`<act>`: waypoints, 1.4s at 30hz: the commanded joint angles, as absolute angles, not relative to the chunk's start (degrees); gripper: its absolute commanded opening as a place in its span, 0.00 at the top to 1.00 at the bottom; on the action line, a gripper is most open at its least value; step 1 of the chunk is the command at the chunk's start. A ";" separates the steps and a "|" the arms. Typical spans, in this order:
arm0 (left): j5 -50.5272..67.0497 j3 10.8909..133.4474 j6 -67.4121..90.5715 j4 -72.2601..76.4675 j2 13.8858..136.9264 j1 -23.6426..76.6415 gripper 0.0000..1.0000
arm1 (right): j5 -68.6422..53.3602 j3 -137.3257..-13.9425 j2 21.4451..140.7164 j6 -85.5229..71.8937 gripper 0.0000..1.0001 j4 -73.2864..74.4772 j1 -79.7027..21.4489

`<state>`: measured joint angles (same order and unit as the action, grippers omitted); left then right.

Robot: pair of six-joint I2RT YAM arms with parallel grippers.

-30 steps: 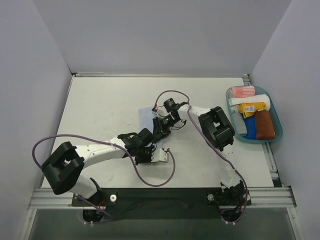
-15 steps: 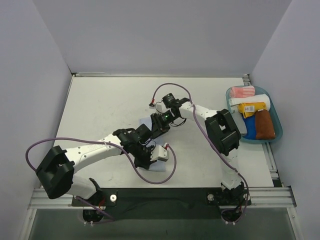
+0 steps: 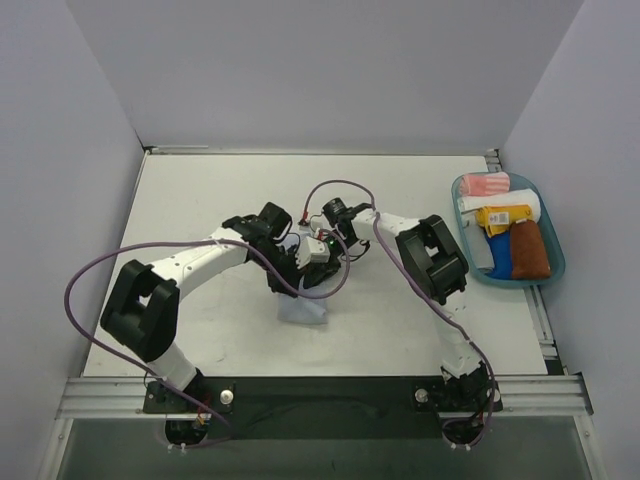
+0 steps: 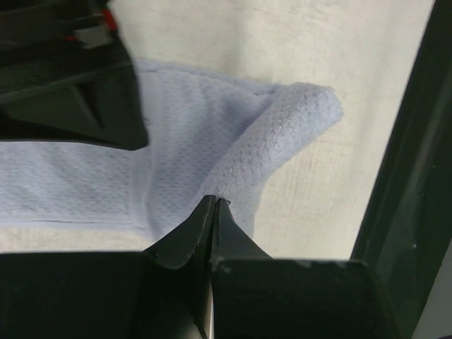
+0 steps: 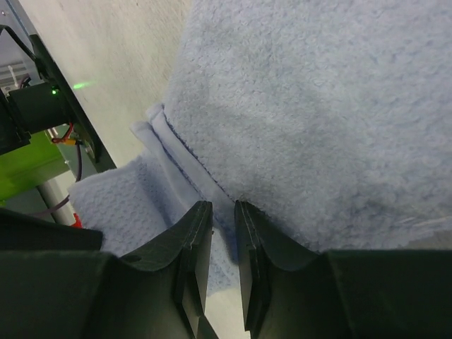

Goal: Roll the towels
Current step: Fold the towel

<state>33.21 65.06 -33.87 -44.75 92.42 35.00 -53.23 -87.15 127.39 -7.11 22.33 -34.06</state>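
A pale light-blue towel [image 3: 302,308] lies partly folded on the table's middle, mostly under both grippers. My left gripper [image 3: 287,283] is shut on a raised fold of this towel [image 4: 282,134], its tips [image 4: 214,201] pressed together on the cloth. Just right of it, my right gripper [image 3: 312,262] is straddling the towel's hem [image 5: 191,166], with cloth between its narrow-set jaws [image 5: 222,208]. The rust-brown towel [image 3: 529,250] lies in the tray at the right, away from both grippers.
The teal tray [image 3: 556,235] at the right edge also holds a pink-and-white striped cloth [image 3: 487,184], a yellow cloth [image 3: 503,214], a blue one [image 3: 503,258] and a white one. Purple cables loop off both arms. Walls close in the table's left, back and right.
My left arm has risen a little and shifted slightly toward the table's back, bringing its pinched towel fold along. The right gripper stayed close to the same spot on the towel.
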 commanded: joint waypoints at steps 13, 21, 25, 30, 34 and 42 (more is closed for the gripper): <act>34.01 69.09 -33.31 -35.51 103.62 30.94 1.00 | -49.57 -93.07 125.25 -5.18 0.64 28.21 -32.08; 34.45 67.68 -31.82 -34.45 106.34 30.76 1.00 | -52.20 -93.43 121.03 -8.70 0.56 30.06 -24.54; 37.00 66.97 -30.50 -34.36 107.05 29.53 1.00 | -55.10 -90.10 115.94 -9.23 0.58 30.32 -19.78; 38.06 67.15 -28.83 -34.45 103.10 28.74 1.00 | -58.35 -84.21 108.90 -9.14 0.63 30.41 -16.88; 37.27 67.59 -26.63 -36.21 99.85 28.74 1.00 | -61.16 -80.43 106.35 -9.84 0.67 30.15 -16.79; 36.74 64.34 -25.58 -38.32 97.12 27.07 1.00 | -64.24 -73.83 101.25 -11.69 0.71 26.72 -17.23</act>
<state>36.07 65.52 -26.76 -36.75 98.54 28.25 -60.47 -74.37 104.55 -10.41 27.38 -17.30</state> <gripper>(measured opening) 0.059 0.302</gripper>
